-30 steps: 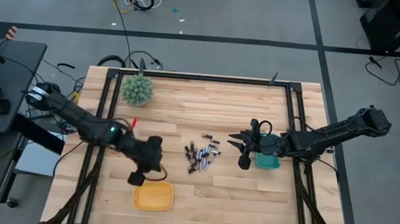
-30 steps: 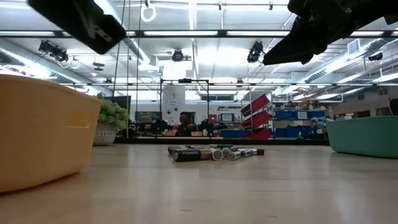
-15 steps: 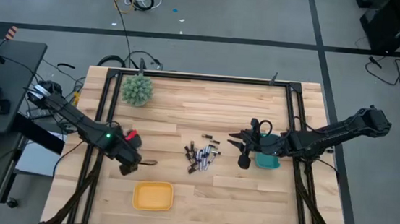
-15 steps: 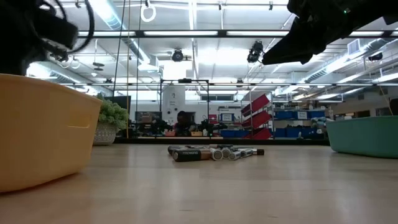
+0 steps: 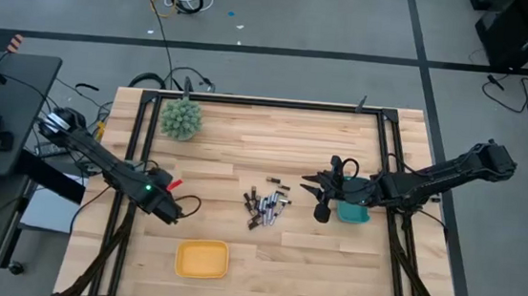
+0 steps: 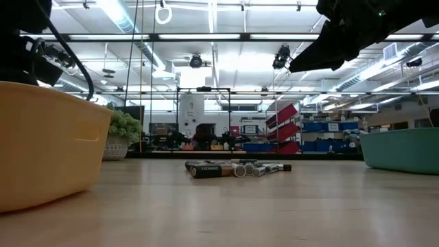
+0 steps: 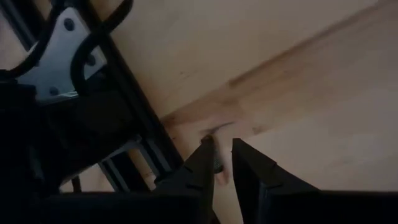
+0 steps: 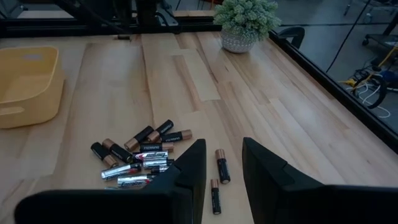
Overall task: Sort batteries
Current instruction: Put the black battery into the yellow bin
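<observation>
1. The left gripper [image 5: 170,213] has drawn back toward the table's left edge; a second ago it hung over the yellow tray [image 5: 203,259], half a second ago it was already clear of it, and it now sits above the wood just beside the black frame rail [image 5: 131,165], up-table and to the left of the tray.
2. In the left wrist view its two dark fingers [image 7: 200,167] stand a narrow gap apart, nothing held between them; a small dark thing with a coppery end, wood and the rail show between and past the tips; the jaws are slightly parted and empty.
3. In the low view the left arm has slid out toward the picture's left; a second ago a dark block of it hung high over the tray, and now only a dark mass and a looping cable [image 6: 60,46] remain at the upper left.
4. The right gripper [image 5: 322,200] has not moved across the three moments; it hovers over the table just beside the teal tray [image 5: 354,214], to the right of the pile.
5. In the right wrist view its fingers [image 8: 193,163] stand apart with a clear gap, holding nothing; the wood shows between them.
6. The batteries [image 5: 265,206] lie in the same loose cluster at the table's middle, between the two grippers; dark and silvery cells mixed, a few strays at the cluster's edges; the pile looks unchanged from the earlier frames.
7. The green plant [image 5: 181,119] stands where it was, at the far left corner.
</observation>
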`<state>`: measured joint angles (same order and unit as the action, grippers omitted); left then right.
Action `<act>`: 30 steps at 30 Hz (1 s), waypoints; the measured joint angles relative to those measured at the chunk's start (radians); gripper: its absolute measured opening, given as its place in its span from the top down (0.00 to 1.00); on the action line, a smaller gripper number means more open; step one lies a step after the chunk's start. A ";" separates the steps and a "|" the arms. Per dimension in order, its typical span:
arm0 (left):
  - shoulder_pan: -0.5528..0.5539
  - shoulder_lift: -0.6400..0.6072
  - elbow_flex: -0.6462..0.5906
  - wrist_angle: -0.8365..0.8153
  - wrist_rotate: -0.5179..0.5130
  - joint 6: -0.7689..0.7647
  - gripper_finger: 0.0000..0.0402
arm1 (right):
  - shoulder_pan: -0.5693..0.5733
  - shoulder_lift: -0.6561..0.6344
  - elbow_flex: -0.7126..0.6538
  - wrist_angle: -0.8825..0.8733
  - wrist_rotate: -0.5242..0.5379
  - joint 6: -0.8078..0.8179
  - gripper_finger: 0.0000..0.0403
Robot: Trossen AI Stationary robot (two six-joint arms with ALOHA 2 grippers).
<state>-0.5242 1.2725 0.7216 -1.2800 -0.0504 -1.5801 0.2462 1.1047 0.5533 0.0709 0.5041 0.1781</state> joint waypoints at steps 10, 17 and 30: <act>0.012 0.011 0.000 0.124 0.118 -0.204 0.80 | 0.000 0.008 0.000 0.003 0.000 0.001 0.78; 0.013 0.051 -0.015 0.053 0.101 -0.308 0.80 | 0.000 0.008 0.000 0.005 0.000 -0.016 0.78; 0.015 0.282 -0.019 0.068 0.153 -0.444 0.80 | 0.000 0.008 0.000 -0.004 0.000 -0.053 0.78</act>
<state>-0.5097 1.5542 0.7029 -1.2120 0.1023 -2.0238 0.2462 1.1126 0.5533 0.0666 0.5041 0.1252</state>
